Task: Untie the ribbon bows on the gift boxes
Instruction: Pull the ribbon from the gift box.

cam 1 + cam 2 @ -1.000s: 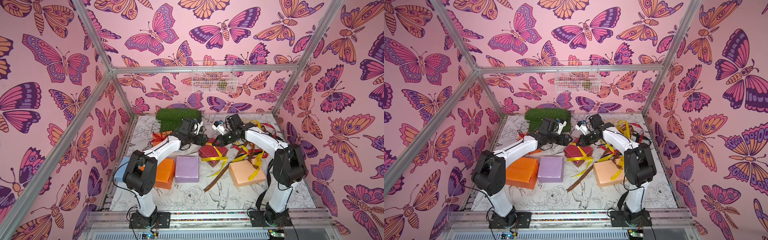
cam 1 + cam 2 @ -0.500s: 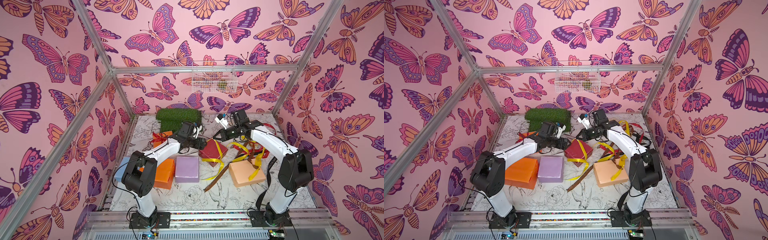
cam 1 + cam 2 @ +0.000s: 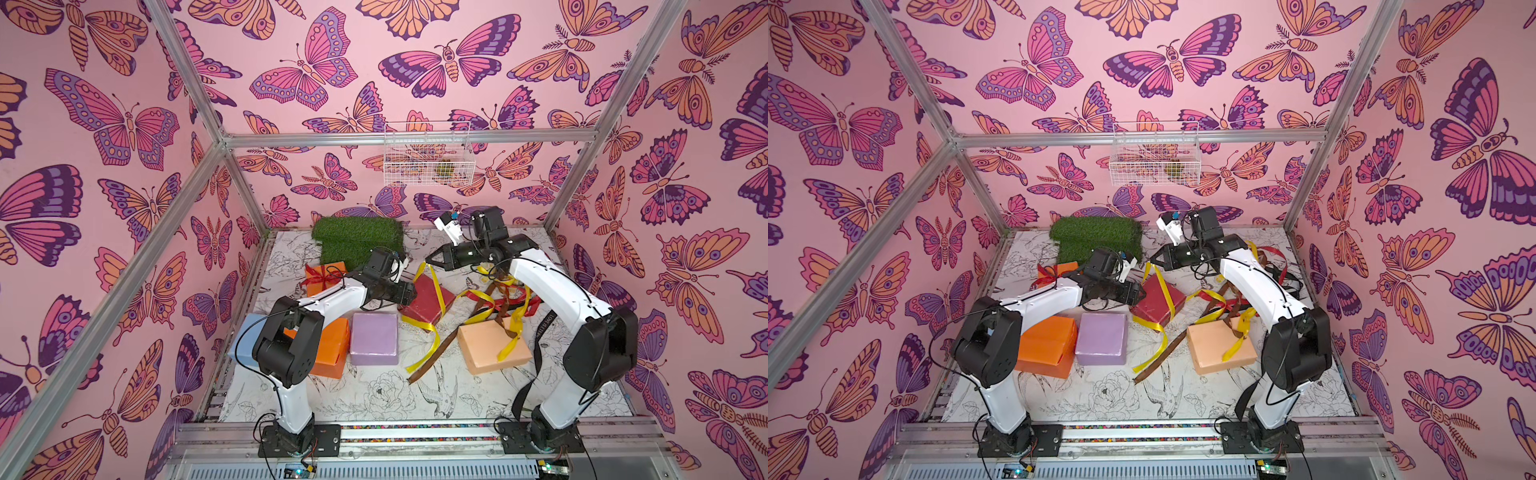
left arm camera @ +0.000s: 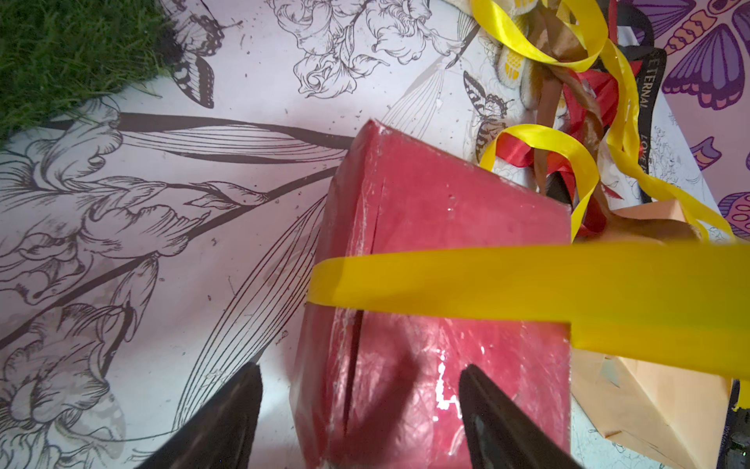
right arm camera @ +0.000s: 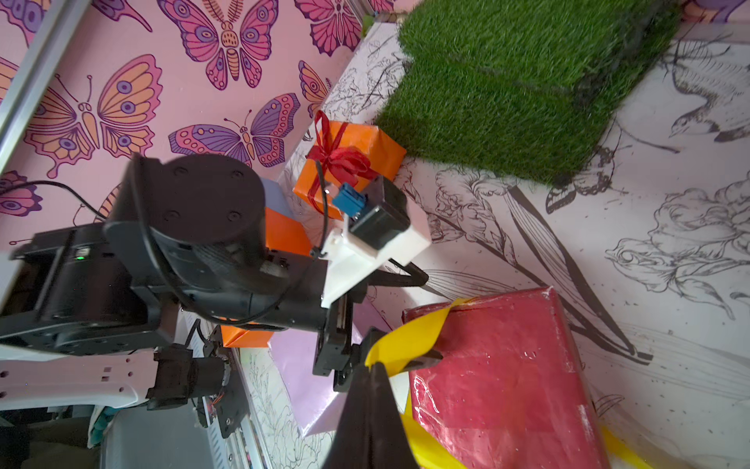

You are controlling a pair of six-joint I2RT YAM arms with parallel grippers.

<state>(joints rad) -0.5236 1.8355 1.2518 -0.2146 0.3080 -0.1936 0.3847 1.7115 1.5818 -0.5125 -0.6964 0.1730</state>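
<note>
Pinching flat yellow ribbon (image 5: pixel 410 337), right tool (image 5: pixel 375 365) clamps shut; left tool (image 4: pixel 359 367) gapes over glossy red box (image 4: pixel 446 211).

Colours I log, mid-frame: dark red box (image 3: pixel 430 296), crossed by a yellow ribbon (image 4: pixel 446 280). Lower down: lilac box (image 3: pixel 373 338), orange box (image 3: pixel 332 353), peach box (image 3: pixel 486 353). Upper centre: green turf mat (image 3: pixel 357 243). Walls (image 3: pixel 124 124): pink, with purple-orange butterflies. Floor sheet (image 3: pixel 374 395): white, with black flower line-drawings.
</note>
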